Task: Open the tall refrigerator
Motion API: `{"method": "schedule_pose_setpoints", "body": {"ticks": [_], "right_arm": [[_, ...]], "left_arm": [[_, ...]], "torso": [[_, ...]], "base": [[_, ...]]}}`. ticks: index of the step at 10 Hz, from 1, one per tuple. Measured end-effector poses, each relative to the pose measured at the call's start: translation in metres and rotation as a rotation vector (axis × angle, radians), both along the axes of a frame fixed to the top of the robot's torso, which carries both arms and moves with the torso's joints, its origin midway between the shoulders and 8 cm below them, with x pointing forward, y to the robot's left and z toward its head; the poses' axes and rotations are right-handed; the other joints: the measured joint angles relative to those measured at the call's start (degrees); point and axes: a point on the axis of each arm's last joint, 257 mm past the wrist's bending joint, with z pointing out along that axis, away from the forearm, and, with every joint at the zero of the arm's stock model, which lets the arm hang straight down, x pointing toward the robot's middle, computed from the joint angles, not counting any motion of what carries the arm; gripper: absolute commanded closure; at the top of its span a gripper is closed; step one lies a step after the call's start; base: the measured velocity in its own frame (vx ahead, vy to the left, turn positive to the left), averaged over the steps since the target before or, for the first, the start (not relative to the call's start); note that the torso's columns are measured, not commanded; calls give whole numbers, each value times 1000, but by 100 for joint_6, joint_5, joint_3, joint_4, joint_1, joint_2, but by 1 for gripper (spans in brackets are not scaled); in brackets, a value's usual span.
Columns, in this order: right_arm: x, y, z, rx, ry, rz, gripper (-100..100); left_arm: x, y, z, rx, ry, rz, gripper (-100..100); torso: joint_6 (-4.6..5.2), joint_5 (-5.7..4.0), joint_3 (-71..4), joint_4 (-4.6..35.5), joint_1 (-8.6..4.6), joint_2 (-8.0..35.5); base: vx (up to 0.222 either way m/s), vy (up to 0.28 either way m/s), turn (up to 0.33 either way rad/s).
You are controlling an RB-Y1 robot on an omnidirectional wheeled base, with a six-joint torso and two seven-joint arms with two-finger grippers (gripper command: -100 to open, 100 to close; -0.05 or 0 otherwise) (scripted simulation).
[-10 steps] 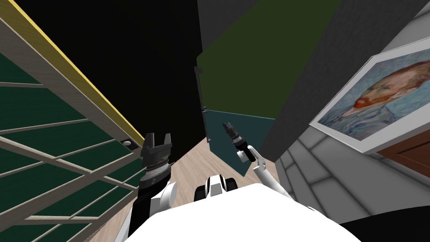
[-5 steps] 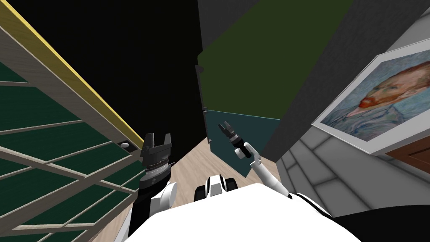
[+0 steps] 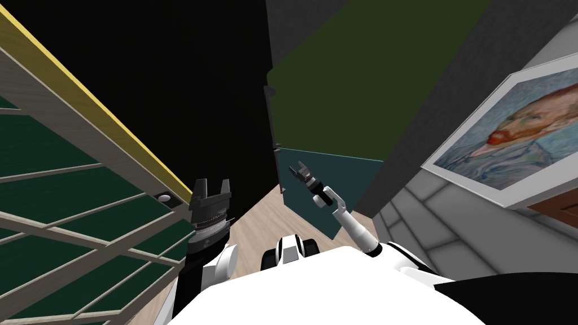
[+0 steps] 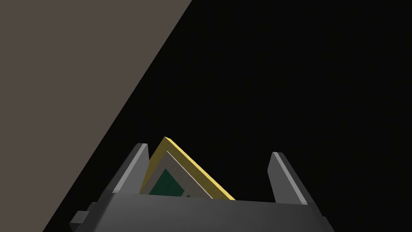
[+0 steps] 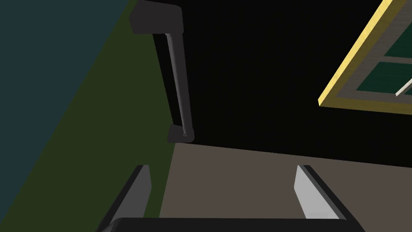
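Head view, and we start far left with a door, yellow-edged with dark green panels. Next comes our left claw (image 3: 213, 183), raised just beside that door's corner. The left wrist view shows its fingers (image 4: 134, 165) spread wide, gripping nothing. Moving along, there's a black area (image 3: 197, 67), then the refrigerator (image 3: 338, 135) standing tall. It has a dark green upper door (image 3: 350, 73), a teal lower door (image 3: 333, 175) and a dark bar handle (image 3: 270, 118) down its left edge. Our right claw (image 3: 297, 169) hovers in front of the lower door, near that edge. In the right wrist view its fingers (image 5: 310, 189) stand apart, the handle ahead and clear of both. Far right, a portrait painting (image 3: 508, 135) hangs on the wall.
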Motion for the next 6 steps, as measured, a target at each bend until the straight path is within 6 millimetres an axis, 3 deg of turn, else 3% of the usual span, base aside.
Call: {"method": "schedule_pose_setpoints", "body": {"ticks": [6], "right_arm": [[26, 24, -9, -245, -106, -72, -100]], "left_arm": [[0, 0, 0, 0, 0, 0, 0]], "torso": [[0, 0, 3, 1, 1, 4]], "base": [[41, 52, -24]]}}
